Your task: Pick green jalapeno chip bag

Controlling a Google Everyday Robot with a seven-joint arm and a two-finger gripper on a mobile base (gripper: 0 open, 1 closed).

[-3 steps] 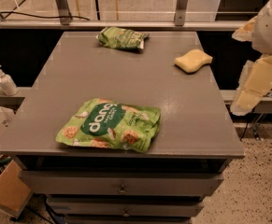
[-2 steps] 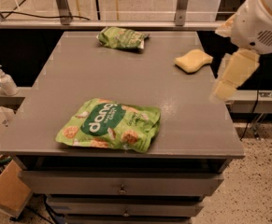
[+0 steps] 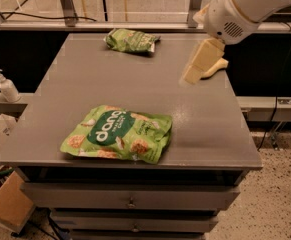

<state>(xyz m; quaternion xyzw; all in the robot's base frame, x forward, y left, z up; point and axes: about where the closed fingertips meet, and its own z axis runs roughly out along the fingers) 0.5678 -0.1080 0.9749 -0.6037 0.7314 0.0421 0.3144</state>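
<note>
The green jalapeno chip bag [image 3: 131, 40] is small, wrinkly and light green. It lies at the far edge of the grey table [image 3: 135, 84], left of centre. My gripper [image 3: 199, 66] is cream-coloured and hangs from the white arm [image 3: 245, 6] at the upper right. It is above the table's right side, to the right of the chip bag and well apart from it. It holds nothing that I can see.
A larger green "dang" bag [image 3: 117, 133] lies near the table's front edge. A yellow sponge is mostly hidden behind the gripper, with an edge showing [image 3: 219, 65]. A soap dispenser [image 3: 6, 86] stands on a ledge at the left. Cardboard boxes [image 3: 5, 204] sit on the floor at the lower left.
The arm and gripper have swung left from beyond the table's right edge to over the table's right side, and now cover most of the sponge. The bags have not moved.
</note>
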